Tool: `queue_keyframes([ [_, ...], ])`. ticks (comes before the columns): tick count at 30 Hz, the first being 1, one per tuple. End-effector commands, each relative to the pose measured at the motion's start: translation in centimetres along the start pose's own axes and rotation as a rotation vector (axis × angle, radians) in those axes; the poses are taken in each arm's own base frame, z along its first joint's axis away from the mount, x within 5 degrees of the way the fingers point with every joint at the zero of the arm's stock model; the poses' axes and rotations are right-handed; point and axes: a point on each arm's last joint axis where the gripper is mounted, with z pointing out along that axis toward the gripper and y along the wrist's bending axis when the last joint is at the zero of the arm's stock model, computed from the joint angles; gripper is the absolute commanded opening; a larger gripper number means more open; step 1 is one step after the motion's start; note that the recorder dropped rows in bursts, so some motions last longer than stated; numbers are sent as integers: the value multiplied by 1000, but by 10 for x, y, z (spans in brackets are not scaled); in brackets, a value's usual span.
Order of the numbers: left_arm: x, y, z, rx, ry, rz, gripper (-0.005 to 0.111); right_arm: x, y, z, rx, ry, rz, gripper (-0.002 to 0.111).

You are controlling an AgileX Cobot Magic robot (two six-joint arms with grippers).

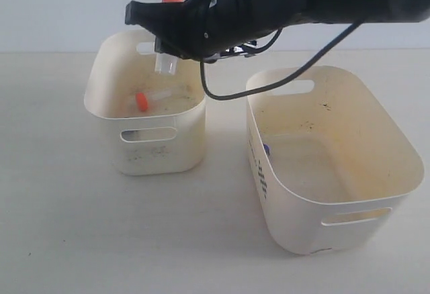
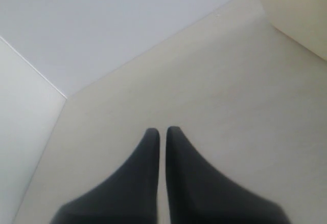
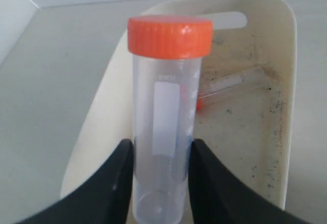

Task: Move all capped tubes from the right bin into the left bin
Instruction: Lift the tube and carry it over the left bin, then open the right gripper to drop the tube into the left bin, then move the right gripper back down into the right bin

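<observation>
The right end effector reaches across to the small bin, which stands close to the table's far edge. It pinches an orange-capped tube by the lower part of its clear body, cap up and roughly upright. The tube hangs above the far side of the bin, near the slot handle there, and is not yet down between the walls. A second tube, also orange-capped, lies on its side on that bin's floor. The large bin stands beside the small one, farther from the far edge. In it a bit of blue cap shows low against the wall nearest the small bin. The rest of that tube is hidden, and whether another lies there cannot be told. The left end effector hovers over bare table with its fingers pressed almost together, holding nothing.

The drop looks like the step in hand, and it carries a few risks. Let go from this height, the tube could strike the far rim or the lying tube and bounce out onto the table. Because the grip is low and the heavy cap is on top, it could also tip sideways as the fingers part. A black cable loops down from the arm just beside the small bin's rim. On the pull-back it might hook that rim and drag or tilt the light bin.
</observation>
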Motion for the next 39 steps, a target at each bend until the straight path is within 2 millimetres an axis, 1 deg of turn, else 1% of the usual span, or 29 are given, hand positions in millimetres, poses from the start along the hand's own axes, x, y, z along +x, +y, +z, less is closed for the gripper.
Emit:
queue_keyframes([
  [1,-1,1,0,1,-6,-4,4,2,0,19,15,54,-37,28],
  [3,-1,1,0,1,-6,-4,4,1,0,21,14,51,-41,51],
  [4,-1,1,0,1,-6,-4,4,1,1,21,12,46,-59,64],
  [5,-1,1,0,1,-6,-4,4,0,1,21,11,45,-83,74],
  [6,-1,1,0,1,-6,-4,4,-1,1,20,9,42,-91,79],
  [7,-1,1,0,1,-6,-4,4,-2,3,19,9,50,-94,79],
  [8,-1,1,0,1,-6,-4,4,-4,4,17,11,60,-93,76],
  [9,-1,1,0,1,-6,-4,4,-5,5,16,13,78,-96,71],
  [11,-1,1,0,1,-6,-4,4,-13,11,7,9,94,-104,58],
  [12,-1,1,0,1,-6,-4,4,-18,15,1,4,100,-106,48],
  [14,-1,1,0,1,-6,-4,4,-28,20,-16,4,110,-117,25],
  [15,-1,1,0,1,-6,-4,4,-33,20,-25,6,109,-126,8],
  [16,-1,1,0,1,-6,-4,4,-38,18,-34,7,108,-112,1],
  [18,-1,1,0,1,-6,-4,4,-46,10,-51,25,118,-102,0],
  [21,-1,1,0,1,-6,-4,4,-57,-12,-71,81,165,-69,0],
  [24,-1,1,0,1,-6,-4,4,-57,-35,-82,113,286,-43,0],
  [29,-1,1,0,1,-6,-4,4,-48,-58,-87,128,422,-45,0],
  [34,-1,1,0,1,-6,-4,4,-40,-84,-88,76,492,-11,0],
  [36,-1,1,0,1,-6,-4,4,-36,-95,-88,85,510,0,0],
  [39,-1,1,0,1,-6,-4,4,-25,-105,-87,83,556,-5,0],
])
